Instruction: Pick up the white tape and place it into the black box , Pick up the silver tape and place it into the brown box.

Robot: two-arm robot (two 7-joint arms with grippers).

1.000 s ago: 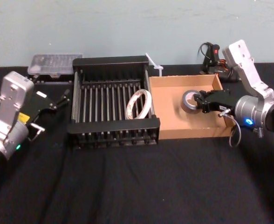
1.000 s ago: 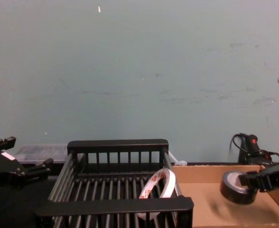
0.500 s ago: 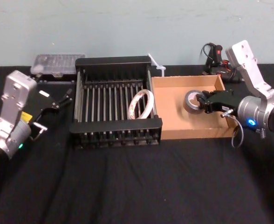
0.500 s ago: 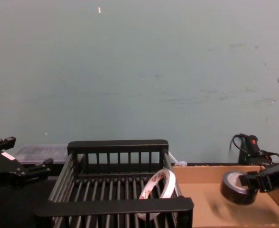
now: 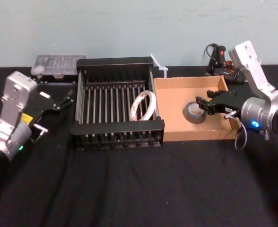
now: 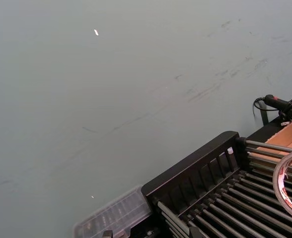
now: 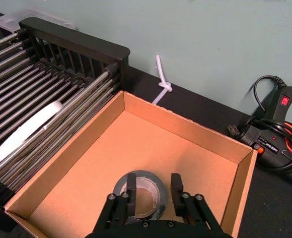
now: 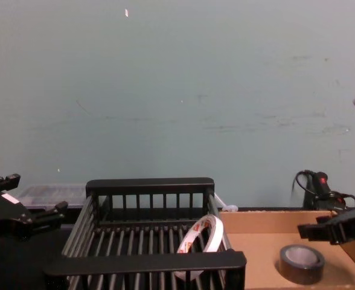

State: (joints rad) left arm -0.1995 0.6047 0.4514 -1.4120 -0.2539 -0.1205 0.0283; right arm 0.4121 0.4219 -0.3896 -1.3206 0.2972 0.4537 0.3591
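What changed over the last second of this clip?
The right gripper let go of the silver tape, which dropped and now lies flat on the floor of the brown box; its fingers stand open above the roll. The white tape, the black box and the left gripper stayed put.

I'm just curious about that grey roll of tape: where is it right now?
The silver tape lies flat on the floor of the brown box, on the robot's right, just under the open right gripper and right of the black box.
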